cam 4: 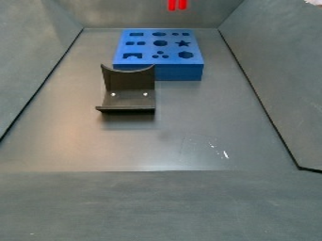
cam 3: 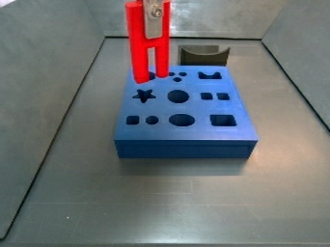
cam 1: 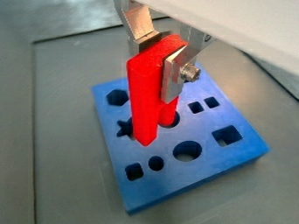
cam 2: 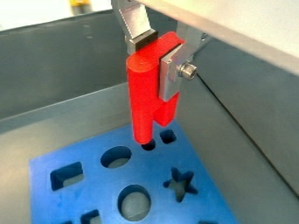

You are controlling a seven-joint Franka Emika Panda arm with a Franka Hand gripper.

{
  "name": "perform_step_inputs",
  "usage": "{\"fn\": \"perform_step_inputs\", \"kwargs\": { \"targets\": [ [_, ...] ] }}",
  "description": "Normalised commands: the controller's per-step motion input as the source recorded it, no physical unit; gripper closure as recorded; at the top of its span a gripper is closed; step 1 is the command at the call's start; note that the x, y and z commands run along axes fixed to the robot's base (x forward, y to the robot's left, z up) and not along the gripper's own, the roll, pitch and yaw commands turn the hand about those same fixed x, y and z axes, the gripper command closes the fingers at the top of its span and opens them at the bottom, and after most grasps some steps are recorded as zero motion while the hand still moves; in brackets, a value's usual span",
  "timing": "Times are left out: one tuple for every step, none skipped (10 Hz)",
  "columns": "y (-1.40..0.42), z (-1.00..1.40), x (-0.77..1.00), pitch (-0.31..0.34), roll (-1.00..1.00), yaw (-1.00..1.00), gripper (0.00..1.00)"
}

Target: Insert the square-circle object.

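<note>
My gripper is shut on the upper end of the square-circle object, a bright red long peg of two joined bars that hangs upright. It shows in both wrist views, and so does the gripper on the peg. The blue block with shaped holes lies below it. In a side view the peg stands over the block's far row of holes, its lower end well above the top face. In a side view only the peg's lower tip shows, above the block.
A dark grey curved piece stands just behind the block in a side view and stands in front of the block in the other side view. Grey walls slope up round the grey floor.
</note>
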Motion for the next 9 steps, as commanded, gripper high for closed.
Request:
{"fn": "perform_step_inputs", "kwargs": {
  "targets": [
    [-0.15, -0.42, -0.05, 0.030, 0.15, -0.95, 1.00],
    [-0.16, -0.53, -0.05, 0.036, 0.10, -0.95, 1.00],
    [-0.11, -0.62, -0.03, 0.011, 0.07, -1.00, 1.00],
    [-0.01, -0.74, 0.00, 0.000, 0.03, -1.00, 1.00],
    [-0.13, -0.63, -0.02, 0.013, 0.08, -0.99, 1.00],
    [-0.33, -0.47, 0.00, 0.147, 0.16, -0.25, 1.00],
    [-0.02, -0.41, 0.00, 0.099, 0.00, 0.00, 1.00],
    [0.00, -0.49, -0.01, 0.009, 0.00, 0.01, 1.00],
    [0.01, -0.32, 0.00, 0.004, 0.00, 0.02, 1.00]
  ]
}}
